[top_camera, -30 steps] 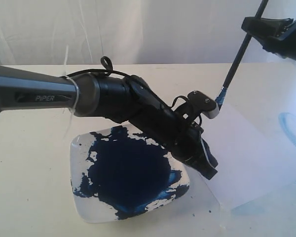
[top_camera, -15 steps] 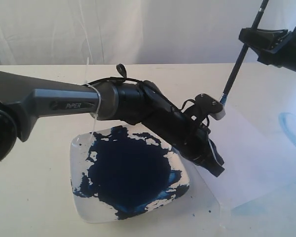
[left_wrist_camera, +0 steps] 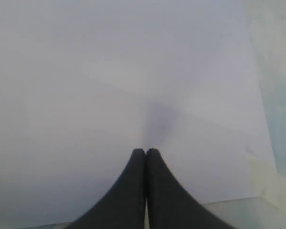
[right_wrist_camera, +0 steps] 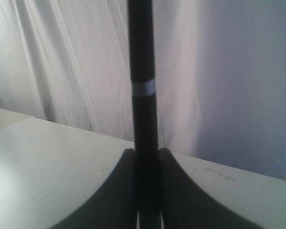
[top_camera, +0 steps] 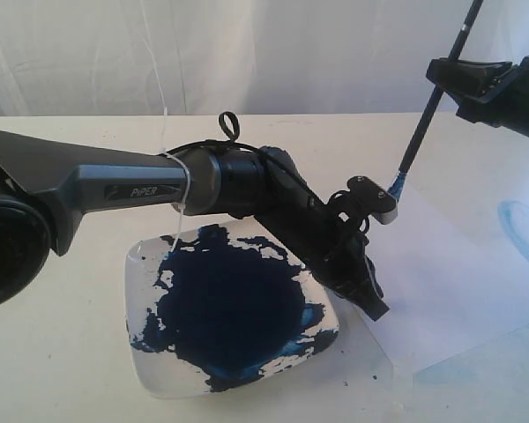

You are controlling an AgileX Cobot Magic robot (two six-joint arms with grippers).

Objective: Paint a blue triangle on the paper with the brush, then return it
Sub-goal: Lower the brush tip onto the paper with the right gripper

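Note:
The paper [top_camera: 463, 264] lies flat on the right side of the table, and no blue triangle shows on it. My left gripper [top_camera: 376, 310] is shut and empty, its tips pressing down on the sheet's left edge. In the left wrist view the shut gripper [left_wrist_camera: 146, 150] rests on the white paper [left_wrist_camera: 109, 81]. My right gripper [top_camera: 437, 72], high at the right, is shut on the black brush [top_camera: 419, 137], which slants down. Its blue bristles [top_camera: 398, 186] hang near the paper's far-left edge, beside the left wrist. In the right wrist view the gripper [right_wrist_camera: 145, 152] clamps the brush [right_wrist_camera: 142, 57] below its silver band.
A white square plate [top_camera: 139, 257] smeared with dark blue paint sits at the front centre, under the left forearm. A pale blue curved smear [top_camera: 522, 225] marks the table at the right edge. White curtains hang behind the table.
My right gripper has lowered a little, bringing the bristles down toward the paper. The left arm has lowered a little while its gripper stays shut.

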